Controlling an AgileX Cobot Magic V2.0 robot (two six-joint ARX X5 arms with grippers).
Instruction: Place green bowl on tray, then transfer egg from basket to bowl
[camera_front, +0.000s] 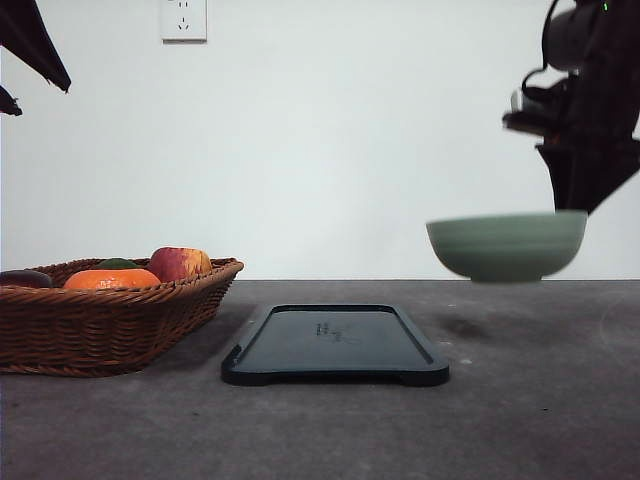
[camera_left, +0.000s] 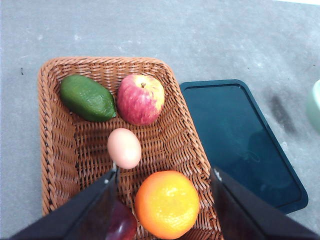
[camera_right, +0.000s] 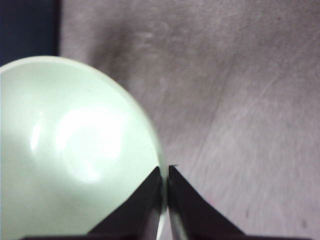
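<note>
Green bowl (camera_front: 506, 246) airborne at 3 o'clock of empty tray (camera_front: 335, 343), rim pinched by right pincer (camera_right: 165, 172). Egg (camera_left: 124, 148) waiting in basket (camera_left: 55, 150); left pincer (camera_left: 162, 175) spread above. Both placements left.

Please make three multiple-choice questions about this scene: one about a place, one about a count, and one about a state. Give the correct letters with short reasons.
1. Where is the green bowl?
A. In the air, to the right of the tray
B. Resting on the tray
C. Inside the basket

2. How many eggs lie in the basket?
A. None
B. One
C. Three

3. What is the state of the right gripper?
A. Wide open over the basket
B. Shut on the bowl's rim
C. Shut on an egg

Answers:
1. A: the front view shows the bowl above the table with its shadow beneath it, and the tray is bare.
2. B: the left wrist view shows one egg between the apple and the orange.
3. B: the right wrist view shows both fingers pinching the rim.
</note>
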